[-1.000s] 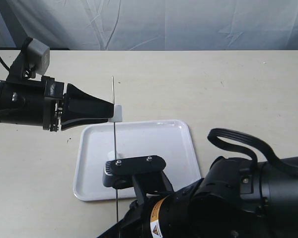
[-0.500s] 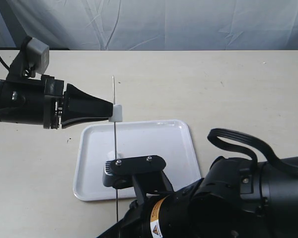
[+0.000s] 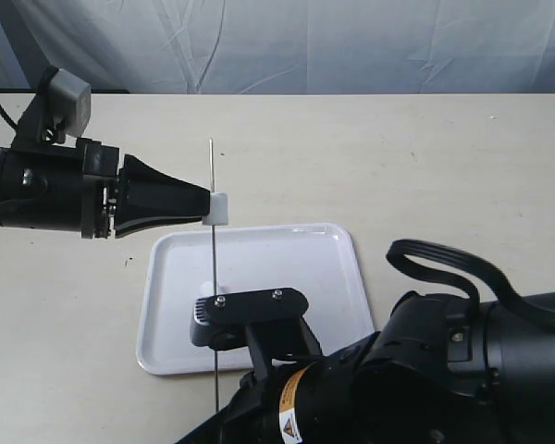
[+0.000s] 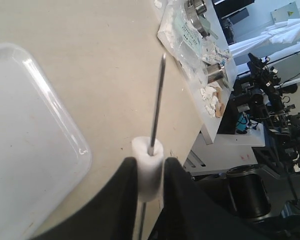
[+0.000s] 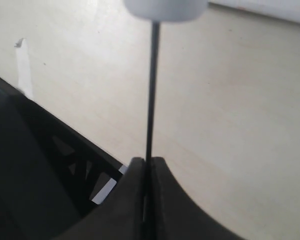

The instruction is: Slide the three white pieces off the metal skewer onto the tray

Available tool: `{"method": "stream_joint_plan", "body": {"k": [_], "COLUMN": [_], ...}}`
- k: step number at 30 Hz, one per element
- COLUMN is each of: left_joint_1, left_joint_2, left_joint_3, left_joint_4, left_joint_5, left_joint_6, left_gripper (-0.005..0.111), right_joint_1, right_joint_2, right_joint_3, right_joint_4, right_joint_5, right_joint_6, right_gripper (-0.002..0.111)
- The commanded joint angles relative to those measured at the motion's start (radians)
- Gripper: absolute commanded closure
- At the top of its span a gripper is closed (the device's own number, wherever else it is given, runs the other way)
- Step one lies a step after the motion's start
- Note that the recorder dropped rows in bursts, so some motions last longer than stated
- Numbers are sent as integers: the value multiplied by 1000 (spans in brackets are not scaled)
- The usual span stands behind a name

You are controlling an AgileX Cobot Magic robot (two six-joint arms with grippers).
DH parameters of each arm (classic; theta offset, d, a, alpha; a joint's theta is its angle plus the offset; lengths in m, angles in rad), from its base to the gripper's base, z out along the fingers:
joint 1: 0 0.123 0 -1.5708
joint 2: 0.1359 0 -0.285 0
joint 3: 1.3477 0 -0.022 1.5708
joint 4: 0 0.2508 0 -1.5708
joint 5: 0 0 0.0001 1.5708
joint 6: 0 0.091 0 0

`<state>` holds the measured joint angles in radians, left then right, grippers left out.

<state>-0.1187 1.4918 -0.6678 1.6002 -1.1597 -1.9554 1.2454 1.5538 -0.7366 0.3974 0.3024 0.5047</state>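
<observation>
Beige table (image 3: 425, 166) fronts a creased grey-blue cloth backdrop (image 3: 351, 46).

Right arm (image 3: 462, 370): the largest item, a black bulk with a looped cable, filling the near right corner. Its right gripper (image 5: 147, 162) is clamped tight on the metal skewer (image 3: 213, 250) near the rod's lower end, with both fingers pressed against the rod. In the exterior view a black bracket hides only a middle stretch of the rod; this grip is out of frame below the near edge.

Left arm (image 3: 46, 190): reaches in level from the left edge, above the table. Its left gripper (image 4: 150, 164) is clenched on the held white piece (image 3: 219, 209), one black finger on each side and both in contact.

Tray (image 3: 333, 277): glossy white, flat on the table, partly overlapped by the right arm at its near edge.

Skewer: held up off the table and crossing above the tray's left half. Its pointed tip stands clear beyond the held white piece, which is threaded on it just past the tray's far rim.

Lower white lump (image 3: 207, 289): just beside the rod, over the tray, next to the bracket. Whether it is threaded or lying on the tray cannot be told.
</observation>
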Motion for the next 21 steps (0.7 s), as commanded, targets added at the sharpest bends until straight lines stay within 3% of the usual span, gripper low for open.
{"method": "stream_joint_plan", "body": {"k": [1, 3, 21], "left_joint_1": [-4, -4, -4], "left_joint_2": [-8, -8, -8], "left_joint_3": [5, 5, -2], "left_joint_4": [-17, -17, -150], "left_joint_5": [7, 7, -3], "left_joint_6": [27, 29, 55], "left_gripper": [99, 107, 107], "right_joint_1": [-1, -1, 0], "right_joint_2": [-3, -3, 21], "right_joint_3": [3, 3, 3], "right_joint_4": [-5, -5, -5], "right_joint_5": [-12, -12, 9], "right_joint_6": [-5, -5, -5], "right_gripper": [109, 109, 109]}}
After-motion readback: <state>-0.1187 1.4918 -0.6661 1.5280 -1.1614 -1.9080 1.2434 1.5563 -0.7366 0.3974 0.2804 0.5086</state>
